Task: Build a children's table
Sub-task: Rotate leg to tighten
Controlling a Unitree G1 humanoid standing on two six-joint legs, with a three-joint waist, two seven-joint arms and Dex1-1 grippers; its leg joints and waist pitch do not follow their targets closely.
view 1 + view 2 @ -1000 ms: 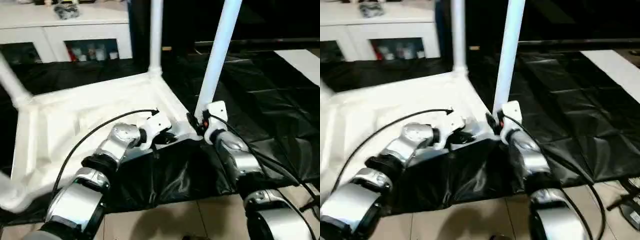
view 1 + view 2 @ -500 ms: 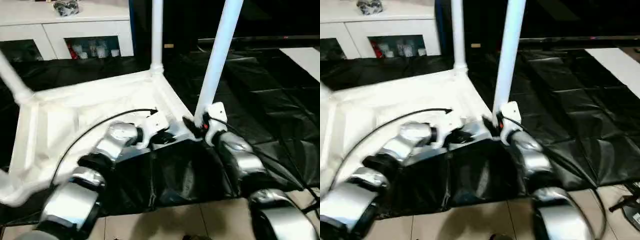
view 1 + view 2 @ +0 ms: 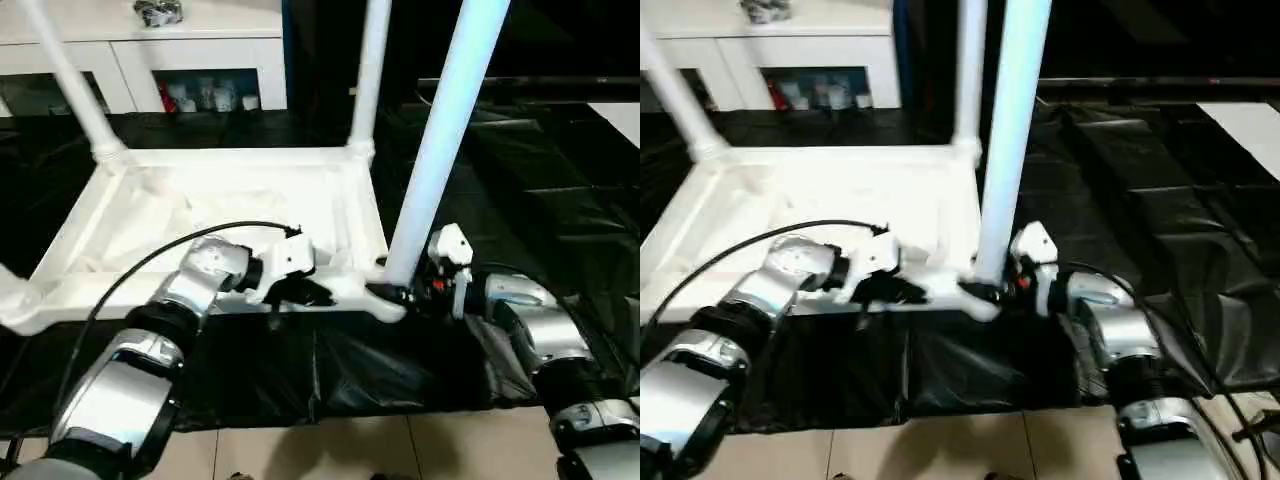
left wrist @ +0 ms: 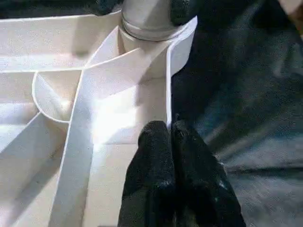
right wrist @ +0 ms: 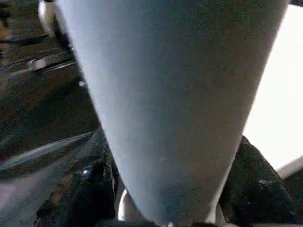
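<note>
Tabletop lies upside down on the black sheet, ribbed underside up, white cabinet beyond its far edge. Legs stand in three corner sockets: far-left leg, far-right leg, near-right leg; a fourth white tube pokes in at the tabletop's near-left corner, socket fit not clear. Left gripper has its fingers pressed together, the thin rim wall between them, tips on the tabletop's near rim just beside the near-right socket. Right gripper straddles the base of the near-right leg, one black finger either side of the tube, looks clamped on it right at the socket. Step in hand reads as seating the last leg: left braces the tabletop, right works the leg. Next move likely calls for pushing straight down along the tube axis until fully home, keeping it upright, then letting go
</note>
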